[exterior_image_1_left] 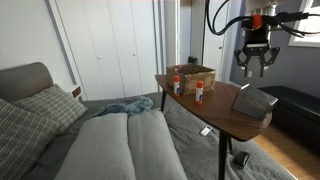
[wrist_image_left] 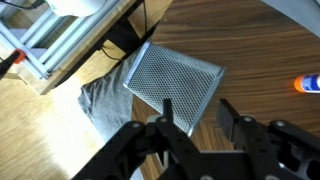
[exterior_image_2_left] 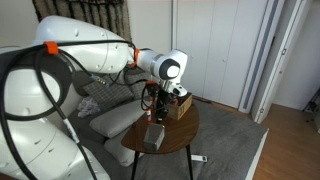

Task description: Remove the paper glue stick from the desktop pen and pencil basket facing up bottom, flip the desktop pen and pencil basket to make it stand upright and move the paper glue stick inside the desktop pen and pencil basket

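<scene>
Hovering gripper [exterior_image_1_left: 256, 69], fingers spread, empty, above mesh basket [wrist_image_left: 175, 80] at worktop edge; paper glue stick [wrist_image_left: 308, 84] cut off by wrist-view border.

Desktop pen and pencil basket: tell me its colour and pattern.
The basket is grey-silver with a fine mesh pattern, clearest in the wrist view.
</scene>
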Tool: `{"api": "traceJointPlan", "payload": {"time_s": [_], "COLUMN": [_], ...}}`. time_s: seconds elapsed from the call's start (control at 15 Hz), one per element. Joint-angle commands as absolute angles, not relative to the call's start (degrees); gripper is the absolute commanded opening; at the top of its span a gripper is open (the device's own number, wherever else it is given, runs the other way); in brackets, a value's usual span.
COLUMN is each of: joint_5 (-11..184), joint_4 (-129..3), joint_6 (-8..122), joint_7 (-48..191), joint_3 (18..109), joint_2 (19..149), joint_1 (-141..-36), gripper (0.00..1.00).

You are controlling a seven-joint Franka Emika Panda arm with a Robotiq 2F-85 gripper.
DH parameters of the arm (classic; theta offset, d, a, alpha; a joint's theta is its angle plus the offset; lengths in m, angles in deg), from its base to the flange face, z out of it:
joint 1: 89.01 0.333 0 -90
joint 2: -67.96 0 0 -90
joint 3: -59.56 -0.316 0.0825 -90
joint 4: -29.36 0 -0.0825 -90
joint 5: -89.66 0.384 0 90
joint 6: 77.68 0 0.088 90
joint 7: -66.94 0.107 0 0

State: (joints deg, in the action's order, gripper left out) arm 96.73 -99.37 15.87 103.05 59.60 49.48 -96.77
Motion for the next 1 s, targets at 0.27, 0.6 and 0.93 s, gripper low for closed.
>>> {"api": "traceJointPlan", "payload": {"time_s": [0.27,0.6,0.93], "joint_5": [85.41,82.48,81.46], "joint_4": [-94.17,-92.78,-91.91], "joint_6": [7.92,4.40,1.33], "joint_7": [115.86,117.51,117.98], "joint_3": [54.47,54.85,55.22], "joint_2": [58.21,61.73,63.62], "joint_1": [-94.07,-91.92,-90.88], "gripper": [1.00,0.72,0.82]}}
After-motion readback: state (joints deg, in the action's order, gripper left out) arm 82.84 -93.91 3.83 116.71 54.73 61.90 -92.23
